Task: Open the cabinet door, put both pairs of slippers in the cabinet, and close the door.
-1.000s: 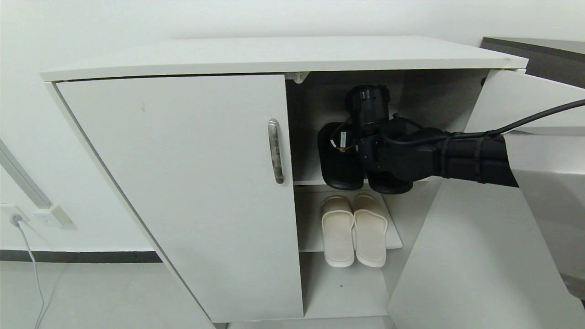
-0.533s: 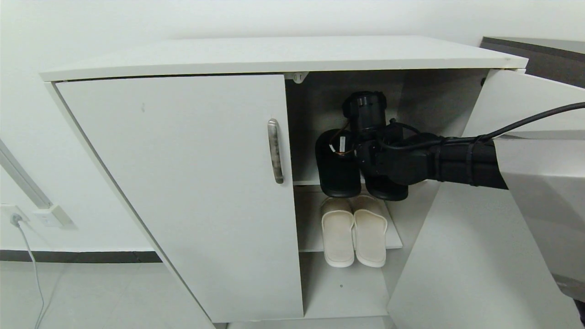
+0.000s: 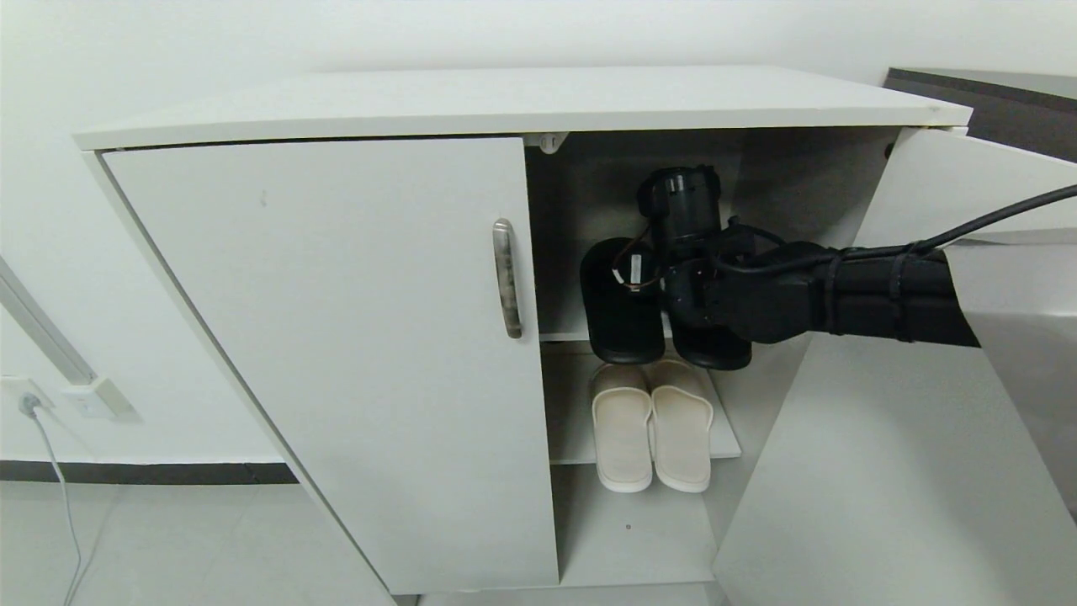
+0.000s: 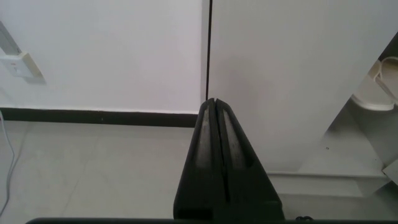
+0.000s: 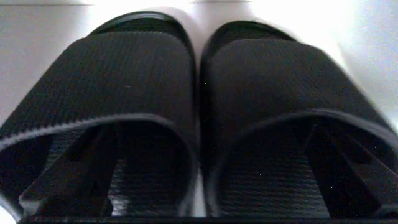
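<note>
The white cabinet [image 3: 505,101] has its right door [image 3: 883,471] swung open and its left door [image 3: 336,337] closed. A pair of black slippers [image 3: 623,311] lies side by side on the upper shelf, heels hanging over the shelf edge. On the shelf below sits a pair of white slippers [image 3: 652,429]. My right arm reaches into the upper compartment just above the black slippers [image 5: 143,93]. My right gripper [image 5: 208,149] is open, with one finger under each strap. My left gripper [image 4: 214,109] is shut on nothing, low down in front of the closed door.
The closed door has a metal handle [image 3: 505,278] at its inner edge. The bottom shelf [image 3: 631,530] is bare. A wall socket with a cable [image 3: 25,404] is at the left, above the floor. A dark surface [image 3: 993,101] stands behind the cabinet at the right.
The black slippers came down and settled on the upper shelf. Since then they have stayed put, while my right arm has drawn back slightly to the right.
</note>
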You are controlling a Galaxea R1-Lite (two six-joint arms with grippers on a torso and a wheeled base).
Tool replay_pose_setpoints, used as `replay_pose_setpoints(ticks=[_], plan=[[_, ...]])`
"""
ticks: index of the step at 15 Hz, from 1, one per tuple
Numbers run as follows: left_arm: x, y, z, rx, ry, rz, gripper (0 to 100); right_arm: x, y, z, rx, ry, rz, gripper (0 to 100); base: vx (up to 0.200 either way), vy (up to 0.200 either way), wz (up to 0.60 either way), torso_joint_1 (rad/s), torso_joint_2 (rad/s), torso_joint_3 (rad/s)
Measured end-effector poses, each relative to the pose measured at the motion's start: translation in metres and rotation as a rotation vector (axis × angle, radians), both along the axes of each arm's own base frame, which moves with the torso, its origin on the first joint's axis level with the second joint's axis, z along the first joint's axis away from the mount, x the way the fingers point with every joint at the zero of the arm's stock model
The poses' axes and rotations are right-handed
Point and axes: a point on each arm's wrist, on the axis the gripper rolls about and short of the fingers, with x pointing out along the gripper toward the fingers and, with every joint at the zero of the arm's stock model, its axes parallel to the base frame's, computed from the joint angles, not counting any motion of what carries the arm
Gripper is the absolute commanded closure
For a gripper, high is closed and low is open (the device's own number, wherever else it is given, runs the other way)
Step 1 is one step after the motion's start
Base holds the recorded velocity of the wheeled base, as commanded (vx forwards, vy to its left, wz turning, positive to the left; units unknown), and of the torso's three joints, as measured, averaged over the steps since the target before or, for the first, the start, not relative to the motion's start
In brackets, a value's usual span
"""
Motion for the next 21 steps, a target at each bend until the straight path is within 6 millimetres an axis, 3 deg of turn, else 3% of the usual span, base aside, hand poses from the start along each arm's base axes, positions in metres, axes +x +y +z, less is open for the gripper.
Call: replay_pose_setpoints(ticks=[9, 18, 19, 21], plan=[[0.0, 0.0, 0.0, -0.002, 0.0, -0.001, 100, -0.046, 0.001, 0.007, -0.017, 0.005, 0.036, 0, 0.0, 0.0, 0.0, 0.0, 0.0, 0.0], [0.0, 0.0, 0.0, 0.0, 0.0, -0.002, 100, -0.142, -0.011, 0.005, 0.006, -0.086, 0.197, 0, 0.0, 0.0, 0.0, 0.0, 0.0, 0.0], [0.0, 0.0, 0.0, 0.0, 0.0, -0.003, 100, -0.151, -0.012, 0.005, 0.009, -0.106, 0.217, 100, 0.0, 0.0, 0.0, 0.0, 0.0, 0.0], [0.0, 0.0, 0.0, -0.002, 0.0, -0.004, 100, -0.162, -0.015, -0.002, 0.011, -0.125, 0.243, 100, 0.0, 0.0, 0.0, 0.0, 0.0, 0.0]])
